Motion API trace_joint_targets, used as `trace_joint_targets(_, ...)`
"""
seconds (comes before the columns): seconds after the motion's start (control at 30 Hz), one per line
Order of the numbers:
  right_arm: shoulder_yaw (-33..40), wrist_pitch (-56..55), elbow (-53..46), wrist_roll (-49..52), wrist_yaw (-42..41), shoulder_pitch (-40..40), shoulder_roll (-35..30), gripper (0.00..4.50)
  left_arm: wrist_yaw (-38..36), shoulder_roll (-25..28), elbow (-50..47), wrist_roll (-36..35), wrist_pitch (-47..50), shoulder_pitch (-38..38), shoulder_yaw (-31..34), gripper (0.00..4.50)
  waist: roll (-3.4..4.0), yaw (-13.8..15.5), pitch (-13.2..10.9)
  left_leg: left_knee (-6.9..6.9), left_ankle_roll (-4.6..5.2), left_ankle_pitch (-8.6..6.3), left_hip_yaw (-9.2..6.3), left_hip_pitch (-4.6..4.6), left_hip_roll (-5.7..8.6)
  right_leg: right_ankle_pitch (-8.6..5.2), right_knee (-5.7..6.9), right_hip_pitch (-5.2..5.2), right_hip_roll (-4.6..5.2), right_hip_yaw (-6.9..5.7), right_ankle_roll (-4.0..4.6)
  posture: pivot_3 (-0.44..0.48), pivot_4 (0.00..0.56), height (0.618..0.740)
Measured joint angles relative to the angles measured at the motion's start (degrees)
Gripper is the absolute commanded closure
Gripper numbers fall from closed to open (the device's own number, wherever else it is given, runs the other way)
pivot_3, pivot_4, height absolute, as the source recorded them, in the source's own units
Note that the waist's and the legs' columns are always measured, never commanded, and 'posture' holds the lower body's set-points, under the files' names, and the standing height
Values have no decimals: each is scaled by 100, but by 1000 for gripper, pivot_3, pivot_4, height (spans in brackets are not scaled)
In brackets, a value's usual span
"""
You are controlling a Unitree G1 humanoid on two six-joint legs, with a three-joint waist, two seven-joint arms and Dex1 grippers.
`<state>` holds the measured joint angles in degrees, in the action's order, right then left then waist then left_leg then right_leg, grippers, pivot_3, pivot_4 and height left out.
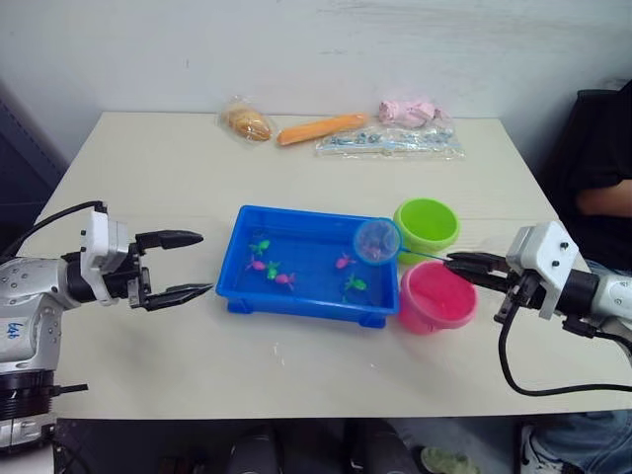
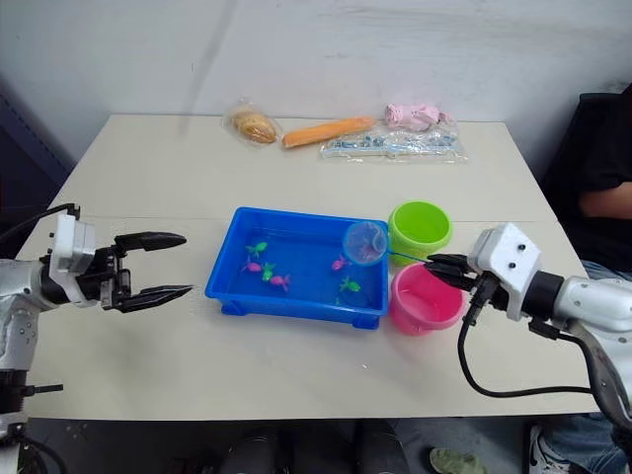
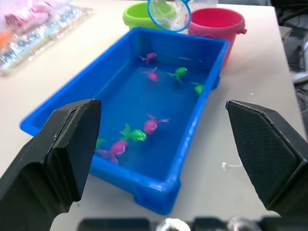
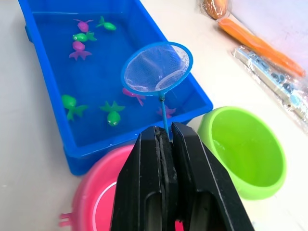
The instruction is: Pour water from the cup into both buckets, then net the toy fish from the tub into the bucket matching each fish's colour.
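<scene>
The blue tub (image 1: 296,298) sits mid-table holding water and several toy fish, such as a pink one (image 1: 284,279) and a green one (image 1: 355,284). To its right stand the lime green bucket (image 1: 427,225) and, nearer me, the pink bucket (image 1: 436,296). My right gripper (image 1: 464,266) is shut on the thin handle of the net (image 1: 377,241), whose blue hoop hangs empty above the tub's far right corner. My left gripper (image 1: 186,265) is open, left of the tub, holding nothing. The cup is out of view.
Along the table's far edge lie a bagged bun (image 1: 247,122), an orange carrot-shaped item (image 1: 321,128), a clear packet (image 1: 390,144) and a pink soft item (image 1: 410,111). A person's arm (image 1: 604,197) rests at the right, beside the table.
</scene>
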<state>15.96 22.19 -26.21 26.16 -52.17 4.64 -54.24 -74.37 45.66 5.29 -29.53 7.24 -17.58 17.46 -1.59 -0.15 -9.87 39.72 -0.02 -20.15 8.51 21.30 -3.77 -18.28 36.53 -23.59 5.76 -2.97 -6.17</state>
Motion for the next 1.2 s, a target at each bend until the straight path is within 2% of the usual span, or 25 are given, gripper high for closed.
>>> trace_joint_targets(0.1, -36, -104, 85, -130, -102, 84, -11, 4500, 107, -70, 35, 21, -48, -91, -36, 33, 0, 0, 0, 1, 0, 0, 1, 0, 1, 0, -1, 1, 0, 0, 0, 0, 150, 740)
trace_joint_targets(0.27, -544, -99, 420, -528, -71, 775, -64, 4500, 163, -115, 93, 21, 45, -346, -240, 33, 3, -15, -2, 4, 0, 0, 4, -1, 0, 1, 4, -1, 1, 2, -1, 0, 150, 740)
trace_joint_targets(0.5, -1120, -161, 659, -1103, 45, 1324, -66, 4500, 238, -201, 42, 20, 157, -340, -294, 33, 10, -17, -6, 0, -3, 0, 10, 2, -2, 1, 1, -6, 0, 2, -1, 0, 150, 740)
trace_joint_targets(0.67, -1379, 107, 726, -1241, 185, 1626, 172, 4500, 306, -221, -6, 24, 169, -322, -336, 33, 13, -15, -8, 2, -3, 0, 9, 2, -1, 1, 3, -6, 0, 3, -1, 0, 150, 740)
trace_joint_targets(0.73, -1316, 735, 684, -898, 394, 1794, 550, 4500, 327, -224, -9, 25, 189, -322, -385, 33, 13, -14, -8, 3, -4, 0, 7, 2, -3, 1, 7, -6, 0, 2, -1, 0, 150, 740)
trace_joint_targets(0.87, -1195, 2051, 468, -257, 743, 1925, 853, 4500, 355, -226, -12, 27, 200, -323, -447, 33, 22, -11, -13, 3, -3, 0, 7, 9, -3, 1, 32, -11, 2, 2, -1, 0, 150, 740)
trace_joint_targets(0.93, -760, 3358, 184, 492, 1146, 2095, 1290, 4500, 362, -227, -13, 28, 201, -323, -454, 33, 22, -8, -13, 4, -3, 0, 2, 9, -7, 1, 35, -11, 3, 2, -1, 0, 150, 740)
trace_joint_targets(1.03, 6, 5319, -222, 1461, 1895, 2425, 2312, 4500, 376, -260, -41, 31, 202, -329, -519, 33, 23, -21, -13, 4, -3, 0, -1, 9, -18, 1, 40, -12, 4, 2, 0, 0, 150, 740)
trace_joint_targets(1.13, 600, 6528, -415, 1735, 2521, 2644, 3094, 4500, 380, -281, -50, 35, 202, -329, -568, 33, 26, -19, -14, 2, -4, 0, -1, 15, -10, 0, 39, -16, 5, 1, 0, 0, 150, 740)
trace_joint_targets(1.2, 847, 6885, -475, 1900, 2938, 2644, 3416, 4500, 379, -290, -51, 37, 201, -329, -587, 33, 27, -20, -15, 1, -3, 0, 0, 21, -4, 0, 37, -20, 5, 1, 0, 0, 150, 740)
